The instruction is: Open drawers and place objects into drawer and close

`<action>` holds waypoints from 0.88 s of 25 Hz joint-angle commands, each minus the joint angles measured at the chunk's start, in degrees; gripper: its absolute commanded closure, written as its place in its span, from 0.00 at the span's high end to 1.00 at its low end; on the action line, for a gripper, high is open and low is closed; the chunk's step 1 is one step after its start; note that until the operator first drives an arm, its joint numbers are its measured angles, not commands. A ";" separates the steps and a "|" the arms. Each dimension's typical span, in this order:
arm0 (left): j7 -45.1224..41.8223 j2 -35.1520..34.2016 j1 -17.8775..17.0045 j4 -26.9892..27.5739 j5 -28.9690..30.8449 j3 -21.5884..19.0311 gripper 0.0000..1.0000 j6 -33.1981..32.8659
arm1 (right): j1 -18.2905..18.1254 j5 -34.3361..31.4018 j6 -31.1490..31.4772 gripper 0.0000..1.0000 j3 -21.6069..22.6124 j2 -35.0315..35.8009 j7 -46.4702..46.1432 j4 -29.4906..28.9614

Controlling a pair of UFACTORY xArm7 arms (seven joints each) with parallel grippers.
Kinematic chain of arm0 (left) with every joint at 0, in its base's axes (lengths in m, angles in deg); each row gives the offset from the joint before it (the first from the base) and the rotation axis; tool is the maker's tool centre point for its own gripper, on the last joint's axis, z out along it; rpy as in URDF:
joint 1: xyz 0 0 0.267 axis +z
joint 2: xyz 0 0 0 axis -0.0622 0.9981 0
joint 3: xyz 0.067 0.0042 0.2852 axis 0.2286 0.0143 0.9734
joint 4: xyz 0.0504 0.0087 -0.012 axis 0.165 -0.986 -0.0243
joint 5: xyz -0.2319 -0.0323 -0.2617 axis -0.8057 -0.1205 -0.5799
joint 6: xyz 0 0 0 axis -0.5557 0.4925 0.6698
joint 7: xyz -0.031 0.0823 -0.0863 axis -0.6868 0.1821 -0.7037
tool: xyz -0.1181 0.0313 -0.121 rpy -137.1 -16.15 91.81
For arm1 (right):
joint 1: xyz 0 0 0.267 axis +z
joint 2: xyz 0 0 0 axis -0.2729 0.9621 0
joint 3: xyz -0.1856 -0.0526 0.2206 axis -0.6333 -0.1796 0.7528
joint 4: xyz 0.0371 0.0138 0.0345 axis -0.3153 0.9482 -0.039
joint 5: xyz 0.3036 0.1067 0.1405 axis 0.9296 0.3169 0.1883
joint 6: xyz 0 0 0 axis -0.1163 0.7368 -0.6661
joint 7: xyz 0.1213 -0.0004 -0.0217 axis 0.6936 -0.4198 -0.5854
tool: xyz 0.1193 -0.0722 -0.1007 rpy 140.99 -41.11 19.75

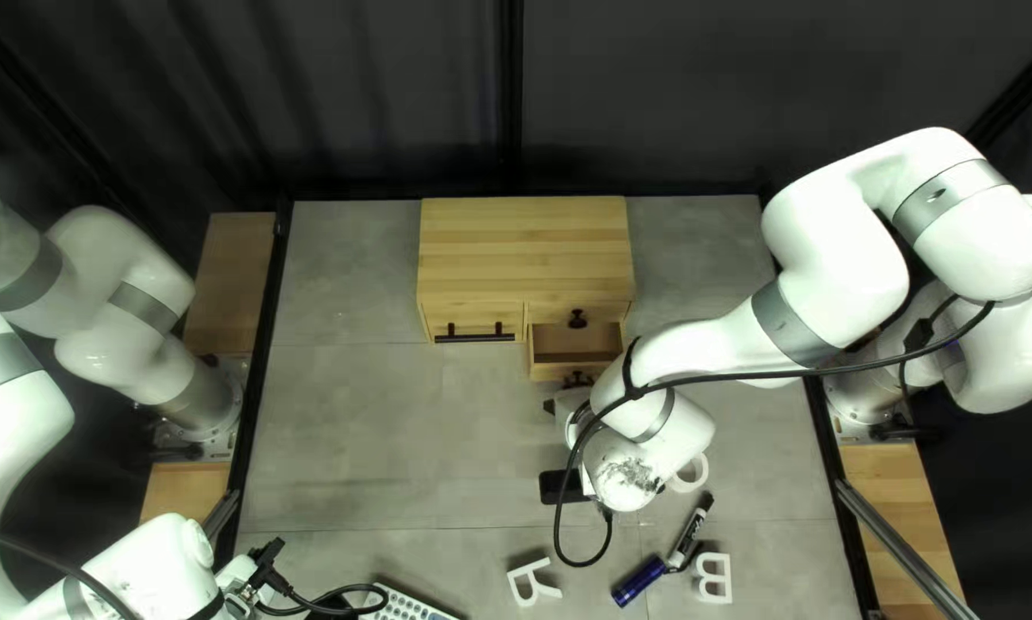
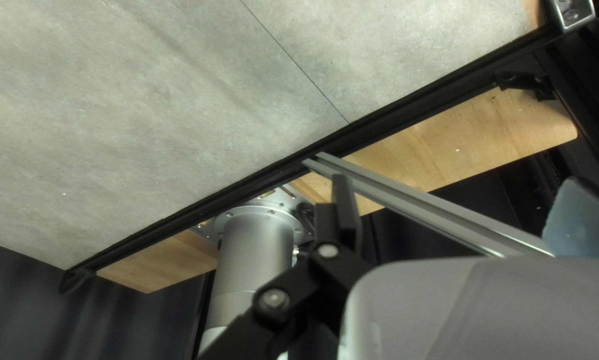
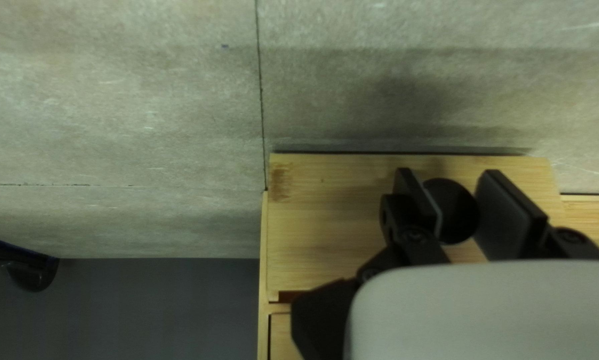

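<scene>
Grey stone-look tabletop [image 1: 355,436], backed by a dark curtain [image 1: 401,103], carries a pale bamboo cabinet [image 1: 525,253] at its far middle in the top left view. The cabinet's lower right wooden drawer [image 1: 550,370] stands out toward the near side, and the white right arm [image 1: 700,350] reaches down to its front. Near and right lie a white letter R [image 1: 532,582], a white letter B [image 1: 714,578], a blue-ended marker [image 1: 639,580] and a black-and-white marker [image 1: 688,534]. The letters look light and stiff, best pinched flat across a stroke; the markers are probably smooth and inclined to roll, so they want a grip across mid-barrel.

From the left wrist, the left gripper [image 2: 456,180] is released and spread wide, holding nothing, over the table's left side near the silver arm base [image 2: 256,247].

From the right wrist, the right gripper [image 3: 449,175] is clenched on the round black knob [image 3: 454,212] of that drawer, a finger against either side. The drawer seems light and rigid, likely to slide easily if moved straight but to bind if pulled askew. The knob's curve could slip, so the hold should stay centred, close behind its head.
</scene>
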 commanded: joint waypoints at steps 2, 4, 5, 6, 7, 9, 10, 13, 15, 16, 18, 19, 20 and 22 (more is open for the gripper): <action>0.00 0.00 0.00 0.00 0.00 0.00 1.00 0.00 | 0.52 0.47 0.73 0.06 0.42 0.03 -0.08 -0.44; 0.00 0.00 0.00 0.00 0.00 0.00 1.00 0.00 | 0.72 0.65 1.02 0.05 0.57 0.10 -0.09 -0.62; 0.00 0.00 0.00 0.00 0.00 0.00 1.00 0.00 | 0.78 0.72 1.11 0.05 0.63 0.08 -0.11 -0.65; 0.00 0.00 0.00 0.00 0.00 0.00 1.00 0.00 | 0.84 0.75 1.14 0.06 0.69 0.02 -0.07 -0.58; 0.00 0.00 0.00 0.00 0.00 0.00 1.00 0.00 | 0.91 0.80 1.19 0.05 0.74 0.01 -0.05 -0.58; 0.00 0.00 0.00 0.00 0.00 0.00 1.00 0.00 | 1.00 0.86 1.26 0.05 0.82 0.06 -0.03 -0.62; 0.00 0.00 0.00 0.00 0.00 0.00 1.00 0.00 | 1.06 0.91 1.30 0.05 0.88 0.07 0.00 -0.62; 0.00 0.00 0.00 0.00 0.00 0.00 1.00 0.00 | 1.23 1.11 1.52 0.05 1.05 -0.05 -0.01 -0.62; 0.00 0.00 0.00 0.00 0.00 0.00 1.00 0.00 | 1.46 1.36 1.86 0.06 1.25 -0.06 -0.01 -0.77; 0.00 0.00 0.00 0.00 0.00 0.00 1.00 0.00 | 1.54 1.41 1.94 0.05 1.31 -0.02 0.01 -0.84; 0.00 0.00 0.00 0.00 0.00 0.00 1.00 0.00 | 1.82 1.59 2.22 0.06 1.48 0.31 0.10 -1.22; 0.00 0.00 0.00 0.00 0.00 0.00 1.00 0.00 | 1.97 1.69 2.38 0.05 1.57 0.53 0.09 -1.50; 0.00 0.00 0.00 0.00 0.00 0.00 1.00 0.00 | 2.05 1.76 2.49 0.05 1.62 0.63 0.04 -1.65; 0.00 0.00 0.00 0.00 0.00 0.00 1.00 0.00 | 2.16 1.86 2.67 0.06 1.70 0.74 -0.02 -1.82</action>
